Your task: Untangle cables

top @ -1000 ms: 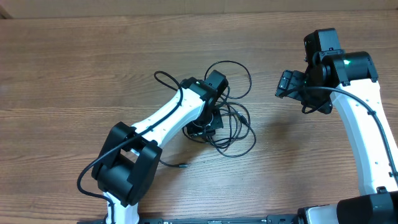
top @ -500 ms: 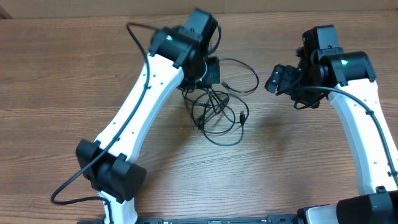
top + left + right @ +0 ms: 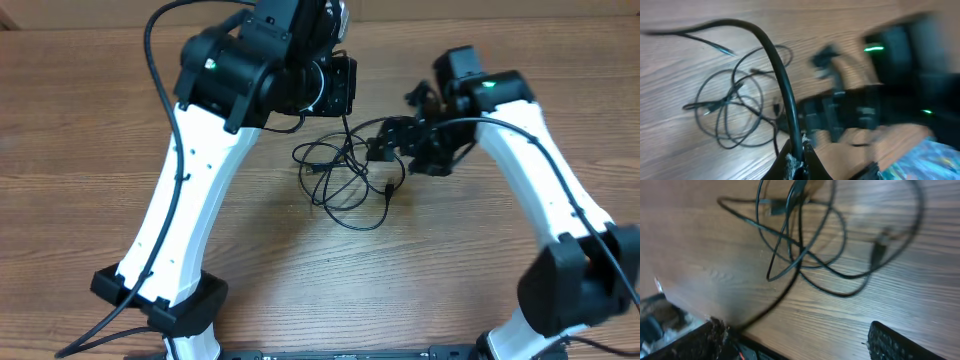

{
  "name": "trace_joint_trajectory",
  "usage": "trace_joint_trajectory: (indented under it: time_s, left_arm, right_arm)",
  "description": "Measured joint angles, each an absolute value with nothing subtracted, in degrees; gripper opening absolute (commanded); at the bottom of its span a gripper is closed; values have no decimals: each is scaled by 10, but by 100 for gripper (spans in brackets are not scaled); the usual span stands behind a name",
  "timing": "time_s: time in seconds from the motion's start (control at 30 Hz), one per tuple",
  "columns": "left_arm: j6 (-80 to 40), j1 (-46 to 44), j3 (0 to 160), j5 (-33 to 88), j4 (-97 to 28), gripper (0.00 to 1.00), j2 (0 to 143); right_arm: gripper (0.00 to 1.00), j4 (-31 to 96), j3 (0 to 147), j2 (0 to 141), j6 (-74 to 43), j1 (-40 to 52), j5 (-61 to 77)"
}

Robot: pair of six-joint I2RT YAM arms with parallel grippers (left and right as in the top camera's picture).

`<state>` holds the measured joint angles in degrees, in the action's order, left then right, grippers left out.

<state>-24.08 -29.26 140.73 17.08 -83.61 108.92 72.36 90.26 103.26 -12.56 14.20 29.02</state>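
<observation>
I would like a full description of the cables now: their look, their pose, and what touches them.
The cables are thin, black, flexible cords with small plug tips, tangled in loose overlapping loops on the wooden table. One strand rises from the heap into the shut left gripper. The open right gripper hovers close beside the loops; contact is unclear.

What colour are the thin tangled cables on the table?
Black; the thin looped cables show clearest in the overhead view.

Cables (image 3: 345, 172) black; table (image 3: 80, 150) brown wood grain; left arm (image 3: 185, 190), right arm (image 3: 540, 170) white with black joints
</observation>
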Motion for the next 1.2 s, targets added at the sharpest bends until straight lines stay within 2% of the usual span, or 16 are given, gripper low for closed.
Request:
trace_joint_trajectory:
  time_s: [0.1,0.43,0.5,0.67,0.7,0.77,0.93,1.07,1.2]
  left_arm:
    - [-235,-293,1431,181,-837,4,1084]
    - [-234,-266,1466,194,-818,4,999]
    - [-234,-252,1467,195,-809,4,976]
    - [-240,-227,1470,196,-784,5,928]
    - [-241,-225,1471,196,-784,6,921]
    - [-243,-213,1470,200,-773,9,912]
    - [-251,-153,1470,204,-762,9,886]
    - [-251,-74,1471,221,-763,9,856]
    - [-251,15,1475,261,-763,9,834]
  right_arm:
    - [84,699,903,1057,-121,166,297]
    - [74,627,902,1123,-121,215,303]
    - [66,615,902,1140,-122,219,302]
    - [31,577,902,1174,-147,231,302]
    - [27,573,902,1177,-159,233,304]
    - [27,570,902,1180,-185,238,292]
    - [31,592,902,1189,-240,239,198]
    - [38,618,902,1194,-280,236,126]
    - [38,632,902,1195,-299,224,84]
